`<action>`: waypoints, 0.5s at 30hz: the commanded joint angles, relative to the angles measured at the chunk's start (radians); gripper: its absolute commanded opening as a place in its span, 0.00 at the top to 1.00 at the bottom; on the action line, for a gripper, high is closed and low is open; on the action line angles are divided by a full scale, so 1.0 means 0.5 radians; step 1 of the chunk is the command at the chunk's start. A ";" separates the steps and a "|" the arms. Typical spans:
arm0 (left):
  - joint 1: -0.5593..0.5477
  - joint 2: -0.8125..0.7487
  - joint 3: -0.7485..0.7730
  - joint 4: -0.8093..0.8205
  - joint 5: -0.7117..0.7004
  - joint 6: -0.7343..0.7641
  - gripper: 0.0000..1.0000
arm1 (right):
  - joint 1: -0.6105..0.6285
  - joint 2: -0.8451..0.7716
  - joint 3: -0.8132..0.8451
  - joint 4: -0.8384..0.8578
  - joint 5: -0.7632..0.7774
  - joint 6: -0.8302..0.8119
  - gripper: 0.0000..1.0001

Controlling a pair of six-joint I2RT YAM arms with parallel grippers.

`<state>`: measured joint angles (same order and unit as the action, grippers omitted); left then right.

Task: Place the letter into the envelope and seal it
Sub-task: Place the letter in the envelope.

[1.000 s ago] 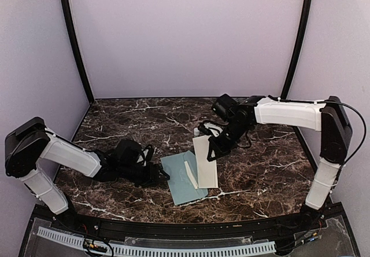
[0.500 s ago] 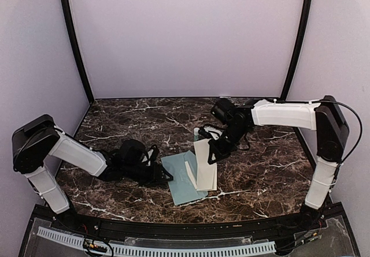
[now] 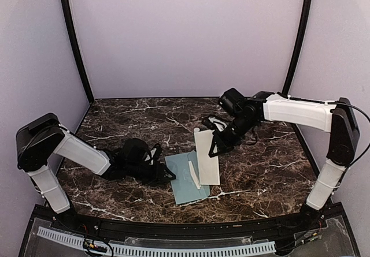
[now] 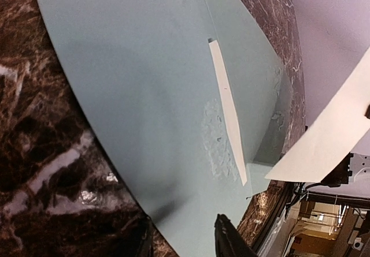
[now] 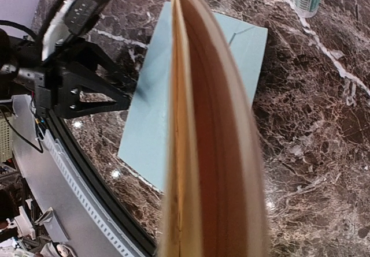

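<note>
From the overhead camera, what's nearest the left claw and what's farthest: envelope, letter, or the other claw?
1. The envelope, at the left gripper's fingertips.
2. The letter, just right of the envelope.
3. The right gripper, farther back and right, holding the letter's far end.

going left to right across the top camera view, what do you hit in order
left arm → left end effector → envelope → letter → right arm
</note>
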<state>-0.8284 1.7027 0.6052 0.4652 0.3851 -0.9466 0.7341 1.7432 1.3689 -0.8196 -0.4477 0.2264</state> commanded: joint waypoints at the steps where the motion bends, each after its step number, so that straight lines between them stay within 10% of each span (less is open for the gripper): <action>1: 0.006 0.055 0.033 -0.081 -0.009 0.059 0.65 | -0.014 -0.065 0.033 0.111 -0.149 0.087 1.00; 15: 0.006 0.056 0.054 -0.120 -0.031 0.077 0.65 | -0.020 0.117 0.050 0.178 -0.049 0.029 1.00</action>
<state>-0.8284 1.7168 0.6224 0.4625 0.3847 -0.9264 0.7319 1.7794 1.3762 -0.7601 -0.4892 0.2485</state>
